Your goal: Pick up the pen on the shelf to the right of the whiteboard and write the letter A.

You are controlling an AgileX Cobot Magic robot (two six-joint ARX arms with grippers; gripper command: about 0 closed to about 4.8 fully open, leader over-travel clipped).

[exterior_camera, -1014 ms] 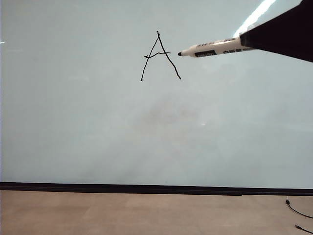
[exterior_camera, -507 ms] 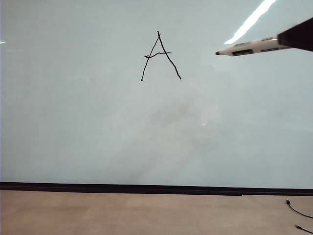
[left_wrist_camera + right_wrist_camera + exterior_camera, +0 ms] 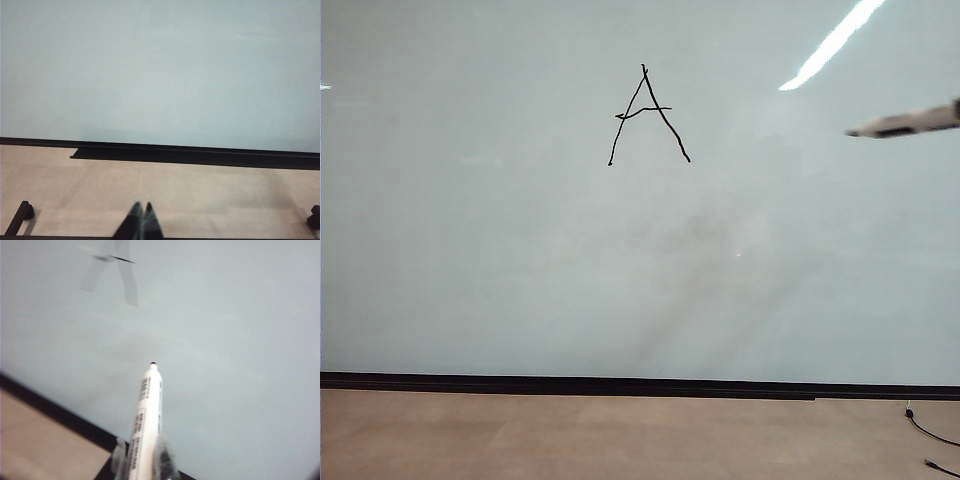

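Observation:
A thin black letter A (image 3: 648,115) is drawn high on the pale whiteboard (image 3: 520,250). The pen (image 3: 910,122), white-barrelled with dark print, pokes in blurred at the exterior view's right edge, off to the right of the letter. In the right wrist view the pen (image 3: 146,420) points at the whiteboard (image 3: 225,340), tip clear of the surface, with my right gripper (image 3: 142,457) shut on its barrel; the letter A (image 3: 112,270) appears smeared by motion. My left gripper (image 3: 142,207) hangs shut over the floor, holding nothing, facing the whiteboard (image 3: 160,70).
A black strip (image 3: 620,384) runs along the board's lower edge above the tan floor (image 3: 570,435). A thin black cable (image 3: 930,432) lies at the floor's right. Dark stand feet (image 3: 20,215) sit low in the left wrist view.
My right gripper has pulled the pen rightward and slightly down, away from the letter, until the gripper left the exterior view. The left gripper stayed still.

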